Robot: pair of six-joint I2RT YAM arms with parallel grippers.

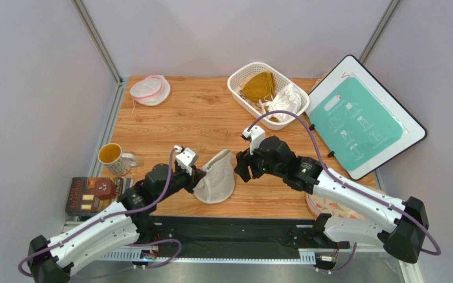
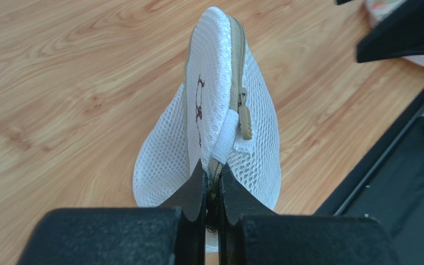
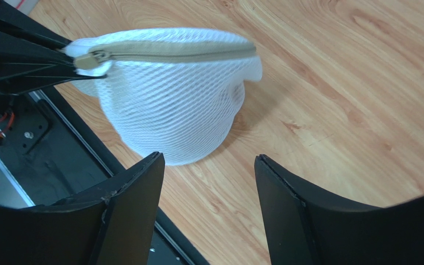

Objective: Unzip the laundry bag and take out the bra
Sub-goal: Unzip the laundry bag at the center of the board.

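Wooden worktop [image 1: 211, 118] between grey walls. Laundry bag [image 1: 217, 177] stands on edge near the front edge, centre, between both arms. Beige zipper [image 3: 170, 49] runs closed along its top seam, with the pull [image 2: 245, 113] at the left-arm end. Left gripper [image 2: 212, 172] is pressed together, pinching the bag's seam just below the pull. Right gripper [image 3: 208, 165] is spread, just beside the bag, not touching. Bra can't be made out through the mesh. Basket [image 1: 235, 88] at rear holds mustard and white bras; mug [image 1: 112, 156] sits at left.
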